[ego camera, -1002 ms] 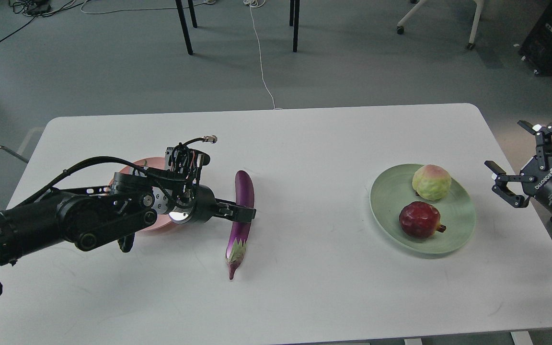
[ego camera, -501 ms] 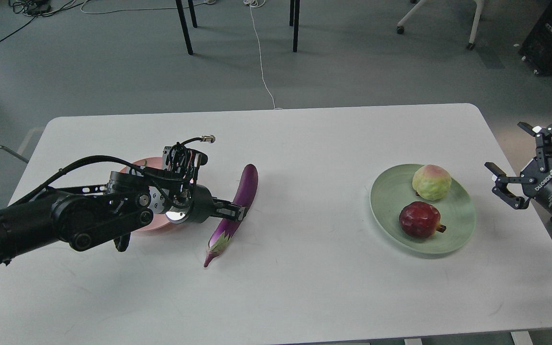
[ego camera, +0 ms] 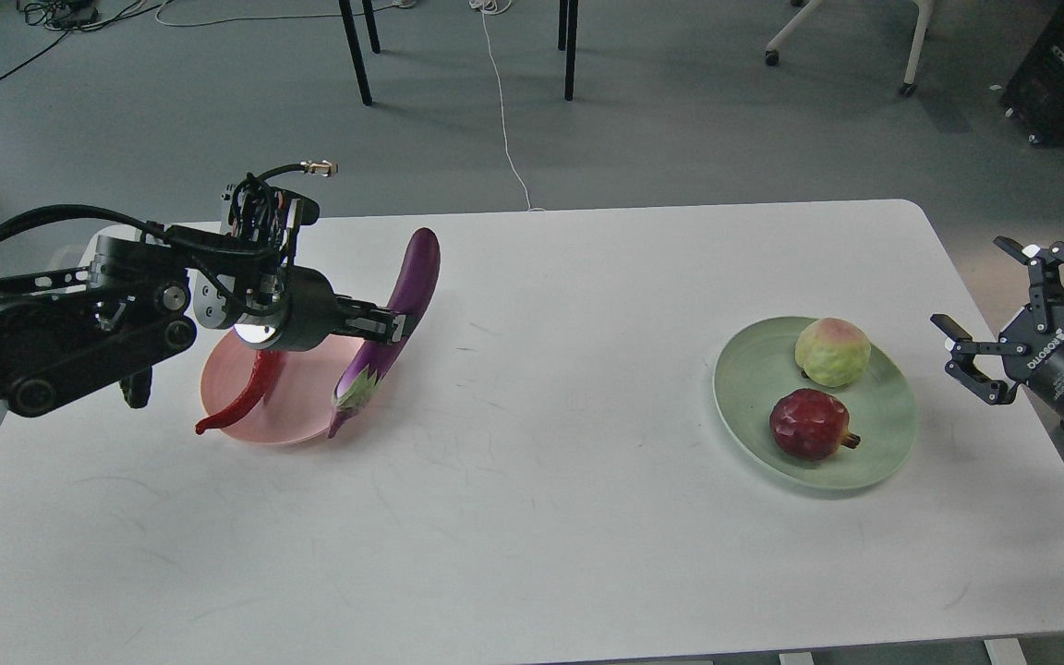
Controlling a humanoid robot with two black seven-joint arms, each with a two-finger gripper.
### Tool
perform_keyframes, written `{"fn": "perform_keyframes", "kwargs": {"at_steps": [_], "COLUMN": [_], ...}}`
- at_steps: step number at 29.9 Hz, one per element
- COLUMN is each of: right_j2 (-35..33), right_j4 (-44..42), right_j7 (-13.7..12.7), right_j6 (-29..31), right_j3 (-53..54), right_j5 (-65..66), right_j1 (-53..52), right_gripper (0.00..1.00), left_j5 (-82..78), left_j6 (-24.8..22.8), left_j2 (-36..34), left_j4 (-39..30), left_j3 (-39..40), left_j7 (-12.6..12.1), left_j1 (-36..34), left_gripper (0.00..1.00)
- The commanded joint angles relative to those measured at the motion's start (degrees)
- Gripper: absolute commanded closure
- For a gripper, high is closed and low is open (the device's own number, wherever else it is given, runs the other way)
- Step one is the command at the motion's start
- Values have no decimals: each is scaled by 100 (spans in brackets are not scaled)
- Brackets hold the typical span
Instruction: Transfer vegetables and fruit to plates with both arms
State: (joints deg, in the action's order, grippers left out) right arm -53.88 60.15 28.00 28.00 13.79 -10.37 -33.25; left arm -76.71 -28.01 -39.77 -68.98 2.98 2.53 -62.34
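A grey floor with trailing cables, black table legs and chair bases lies beyond a white rectangular table (ego camera: 532, 517) that fills the near part of the head view.

On the left of the table sits the pale pink plate (ego camera: 259, 420). The red chili pepper (ego camera: 244, 397) lies in it, its tip reaching over the near-left rim and its upper end hidden under the arm. On the right sits the mint green plate (ego camera: 892, 434), holding the yellow-green fruit (ego camera: 831, 351) at its far side and the dark red pomegranate (ego camera: 809, 423) nearer, its small crown pointing right.

White lettering shows on the right gripper's body, too small and tilted to read surely.

The purple eggplant (ego camera: 403, 296) is held off the table, tilted, its long axis running from the rounded end at far right down to the green-white calyx at near left, which hangs over the pink plate's right rim. The left gripper (ego camera: 393, 326) clamps the eggplant about its middle.

The right gripper (ego camera: 1003, 323) hovers just past the table's right edge, near the green plate, fingers spread wide with nothing between them.
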Motion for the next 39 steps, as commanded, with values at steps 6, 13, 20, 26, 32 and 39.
{"fn": "perform_keyframes", "kwargs": {"at_steps": [6, 13, 20, 26, 32, 39], "right_j2": [9, 9, 9, 44, 70, 79], "right_j4": [14, 14, 32, 14, 5, 5], "right_j7": [0, 0, 0, 0, 0, 0], "right_j6": [0, 0, 0, 0, 0, 0], "right_j3": [-8, 0, 0, -8, 0, 97], "right_j5": [0, 0, 0, 0, 0, 0], "right_j1": [2, 11, 46, 46, 29, -76], "right_gripper": [1, 1, 1, 1, 1, 1], "left_j5": [-37, -64, -72, -46, 278, 2640], "left_j6": [1, 1, 1, 1, 1, 936], "left_j2": [-505, -505, -496, -470, -330, 180], "left_j4": [34, 69, 69, 34, -19, -19], "left_j3": [-25, -25, 36, 404, 1538, 2365], "left_j7": [107, 142, 265, 511, 1011, 1583], "left_j1": [468, 556, 530, 380, 643, 1575], "left_gripper": [64, 31, 5, 3, 2, 2]}}
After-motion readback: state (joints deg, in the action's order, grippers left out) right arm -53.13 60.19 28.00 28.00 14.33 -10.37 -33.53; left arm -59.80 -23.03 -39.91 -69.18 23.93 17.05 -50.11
